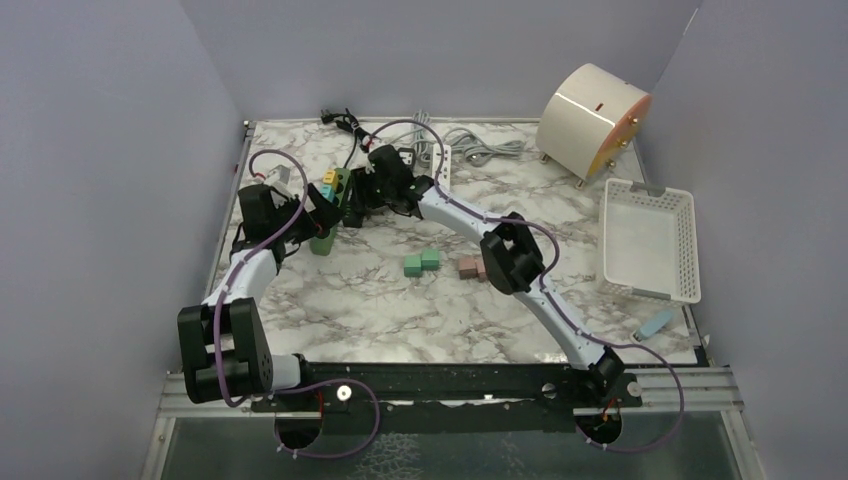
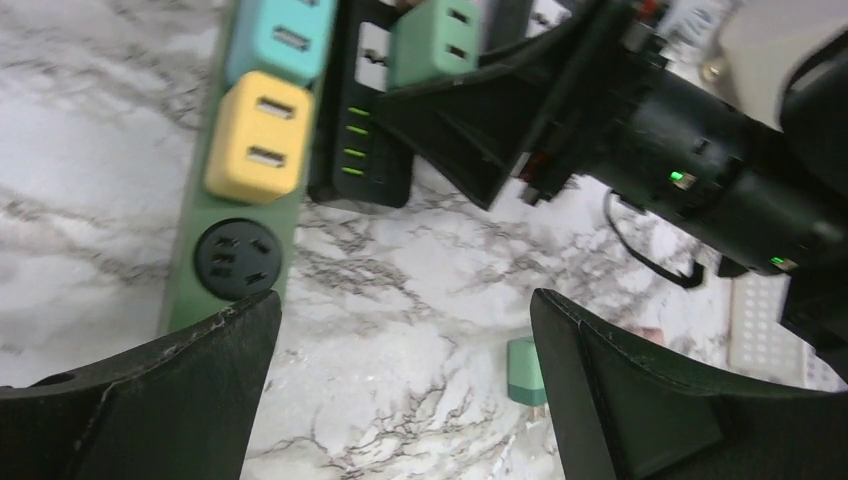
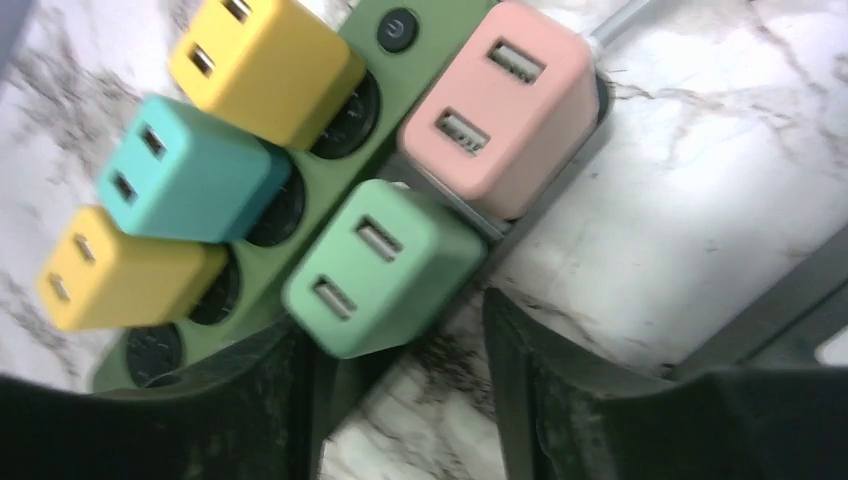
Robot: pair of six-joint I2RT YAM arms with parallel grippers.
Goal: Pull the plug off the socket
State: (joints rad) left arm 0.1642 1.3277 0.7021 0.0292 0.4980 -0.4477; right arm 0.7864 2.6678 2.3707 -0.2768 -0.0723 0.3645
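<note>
Plainly the green plug (image 3: pixel 385 268) is the one that counts, because it sits right at the mouth of my right claw (image 3: pixel 400 345). It stands in the dark socket strip (image 2: pixel 375 185), next to a pink plug (image 3: pixel 500 105), and that strip lies flat on the counter (image 3: pixel 700 200) tight against the green strip (image 3: pixel 345 150) carrying the yellow and teal plugs.

From my right wrist the dark strip runs from lower left to upper right. The green plug rises out of its face toward the camera, with its USB slots facing me. My right claw stands at a middling width, one finger on each side of the plug's near end. The plug hides the place where the pads would meet it, so I cannot tell whether they are pressing on it or only flanking it.

My left claw (image 2: pixel 405 300) is spread wide and holds nothing. It hovers farther along, over the free end of the green strip near an empty round socket (image 2: pixel 237 258). That makes the right arm clearly the nearer one.

As I judge it, the pull should go straight out along the plug's own axis, away from the strip's face. A sideways drag would likely bring the whole strip along with it.
</note>
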